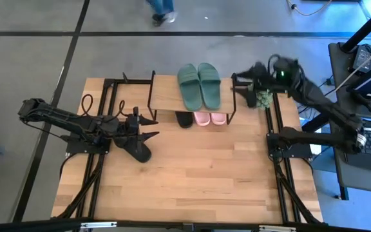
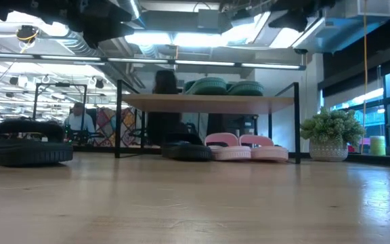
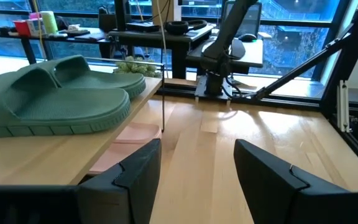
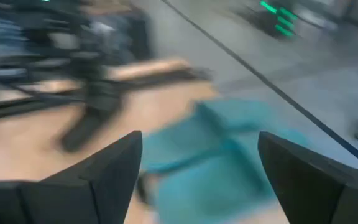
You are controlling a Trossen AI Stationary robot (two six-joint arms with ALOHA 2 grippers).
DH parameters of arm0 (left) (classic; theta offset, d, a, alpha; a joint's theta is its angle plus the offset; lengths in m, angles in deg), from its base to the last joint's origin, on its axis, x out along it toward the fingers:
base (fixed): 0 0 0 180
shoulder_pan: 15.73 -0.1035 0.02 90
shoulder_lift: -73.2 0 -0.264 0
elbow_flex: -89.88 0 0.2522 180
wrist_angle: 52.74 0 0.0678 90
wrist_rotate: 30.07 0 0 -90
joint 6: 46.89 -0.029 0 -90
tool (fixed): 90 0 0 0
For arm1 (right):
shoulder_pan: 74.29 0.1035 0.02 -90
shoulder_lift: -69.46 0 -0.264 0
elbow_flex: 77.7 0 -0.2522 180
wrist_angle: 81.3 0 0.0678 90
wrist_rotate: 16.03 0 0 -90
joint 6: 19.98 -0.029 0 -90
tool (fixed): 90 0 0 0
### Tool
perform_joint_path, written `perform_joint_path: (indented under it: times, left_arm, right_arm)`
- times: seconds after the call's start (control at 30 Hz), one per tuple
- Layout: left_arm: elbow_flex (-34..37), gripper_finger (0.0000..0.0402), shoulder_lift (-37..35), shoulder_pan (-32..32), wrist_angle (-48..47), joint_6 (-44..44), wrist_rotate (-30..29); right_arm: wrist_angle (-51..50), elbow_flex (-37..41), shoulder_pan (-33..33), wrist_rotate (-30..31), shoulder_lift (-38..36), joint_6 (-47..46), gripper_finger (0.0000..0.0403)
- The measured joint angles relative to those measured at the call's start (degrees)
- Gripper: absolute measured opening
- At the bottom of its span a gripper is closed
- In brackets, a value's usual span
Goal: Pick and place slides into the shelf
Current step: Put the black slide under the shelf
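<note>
High view: the shelf [image 1: 166, 96] stands at the far middle of the surface [image 1: 192, 174]. The dark green pair [image 1: 199, 85] lies side by side on its top board; under the board, a black slide [image 1: 184, 119] and the pink pair [image 1: 210, 118] poke out at the near edge. One more black slide [image 1: 138, 151] lies on the surface to the left, just below the left claw [image 1: 145, 127]. The right claw [image 1: 245, 78] is raised by the shelf's right end, next to a small potted plant [image 1: 263, 98]. A person's legs [image 1: 162, 11] pass on the floor beyond.

The step in hand looks to be the loose black slide. To do it well, the left claw should drop over the strap, grip across it, carry it low and slide it in beside its mate under the board — without catching the shelf's thin leg.

Low view: the lower level holds the black slide and the pink pair [image 2: 246, 147]; the green pair [image 2: 223, 87] sits on top. The stray black slide [image 2: 27, 144] rests flat, well apart from the shelf, and the plant [image 2: 330, 134] stands off to the right.

Left wrist view: the left claw's fingers [image 3: 140, 167] stand partly open with nothing between them — the green pair [image 3: 55, 93] fills the board ahead, pink showing beneath.

Right wrist view: the right claw's fingers [image 4: 114, 162] are spread wide and empty over a blurred green shape.
</note>
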Motion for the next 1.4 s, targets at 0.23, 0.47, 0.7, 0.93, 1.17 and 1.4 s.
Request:
perform_joint_path:
  times: [0.23,0.47,0.7,0.93,1.17,1.4]
  left_arm:
    - [0.0,0.0195,0.0,1.1,-2.5,0.7,5.6]
    - [-0.1,0.0195,0.6,3.1,-0.2,6.1,6.0]
    - [-5.2,0.0195,7.8,8.7,-10.9,8.0,-12.0]
    - [-19.9,0.0195,20.5,13.5,-40.2,23.1,-24.7]
    - [-34.5,0.0195,36.1,13.3,-75.1,50.5,-18.5]
    - [-39.1,0.0195,48.6,12.5,-98.0,70.6,-4.0]
  right_arm:
    - [17.7,21.6,3.5,-7.5,-11.7,-3.3,0.032]
    - [19.2,31.3,6.1,-7.6,-19.6,-2.9,0.032]
    - [23.9,39.9,8.3,-7.6,-24.1,-4.2,0.032]
    - [30.4,46.7,8.5,-7.6,-24.7,-8.6,0.032]
    - [31.7,48.0,8.5,-7.6,-24.7,-9.0,0.032]
    - [35.2,48.0,8.5,-7.6,-24.7,-9.1,0.032]
